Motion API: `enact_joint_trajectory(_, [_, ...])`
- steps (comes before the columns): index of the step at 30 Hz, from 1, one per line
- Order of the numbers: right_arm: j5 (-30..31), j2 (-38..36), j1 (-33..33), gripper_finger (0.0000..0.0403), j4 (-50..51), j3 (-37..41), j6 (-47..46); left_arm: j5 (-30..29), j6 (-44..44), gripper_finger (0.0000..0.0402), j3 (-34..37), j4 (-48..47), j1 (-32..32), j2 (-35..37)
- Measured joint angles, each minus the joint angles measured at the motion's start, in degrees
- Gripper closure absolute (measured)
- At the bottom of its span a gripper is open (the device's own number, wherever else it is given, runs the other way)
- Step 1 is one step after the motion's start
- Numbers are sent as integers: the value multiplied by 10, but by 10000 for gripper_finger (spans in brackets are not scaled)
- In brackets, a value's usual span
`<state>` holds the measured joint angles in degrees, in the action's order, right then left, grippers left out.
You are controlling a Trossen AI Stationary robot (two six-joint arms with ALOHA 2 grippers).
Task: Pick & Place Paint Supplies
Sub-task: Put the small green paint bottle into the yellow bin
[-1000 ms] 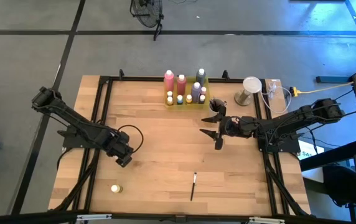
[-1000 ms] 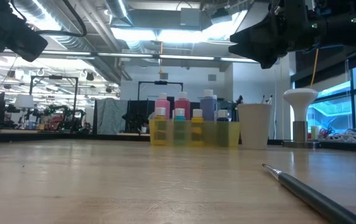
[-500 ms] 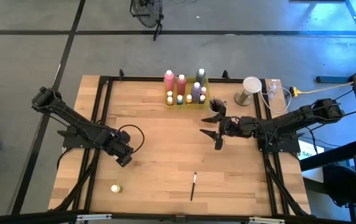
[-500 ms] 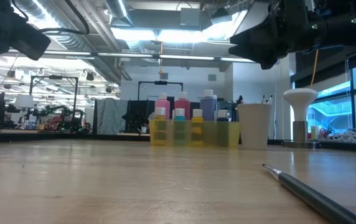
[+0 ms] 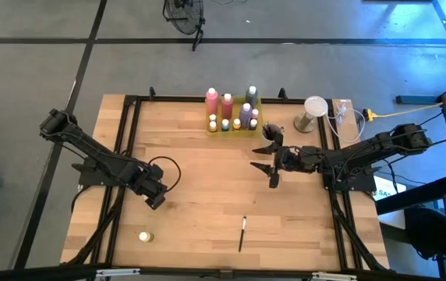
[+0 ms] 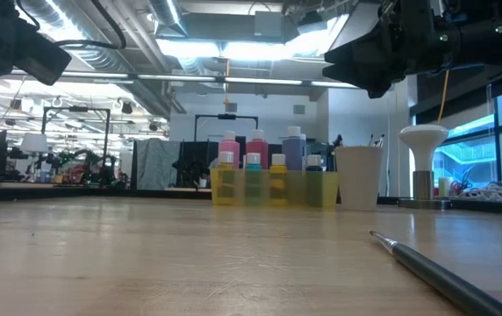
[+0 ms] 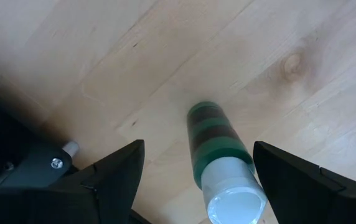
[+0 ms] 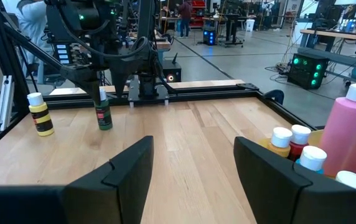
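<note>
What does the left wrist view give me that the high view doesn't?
Left wrist only: a green bottle with a white cap, standing on the wood between the left claw's open fingers, not gripped. High only: the yellow bottle, the loose brush, the tray of bottles, the cup and the right claw, open and empty. Both show the left claw and the table.

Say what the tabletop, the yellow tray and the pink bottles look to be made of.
Tabletop: wood, probably sealed butcher block; pale strips with grain and a knot show in the left wrist view.
Yellow tray: likely translucent plastic; bottles show dimly through its wall.
Pink bottles: seemingly plastic with a smooth, slightly glossy skin and white screw caps; the pink may be the paint inside.
</note>
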<state>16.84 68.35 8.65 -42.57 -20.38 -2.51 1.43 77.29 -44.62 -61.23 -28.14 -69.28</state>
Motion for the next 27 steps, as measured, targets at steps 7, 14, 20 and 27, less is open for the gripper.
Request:
enact_joint_trajectory(7, [0, 0, 0, 176, 0, 0, 0, 0, 4, 105, 0, 0, 0, 0])
enact_joint_trajectory(14, [0, 0, 0, 176, 0, 0, 0, 2, 12, 105, 0, 0, 0, 0])
enact_joint_trajectory(20, [0, 0, 0, 176, 0, 0, 0, 31, 8, 105, 0, 0, 0, 0])
enact_joint_trajectory(27, [0, 0, 0, 176, 0, 0, 0, 18, -1, 119, 0, 0, 0, 0])
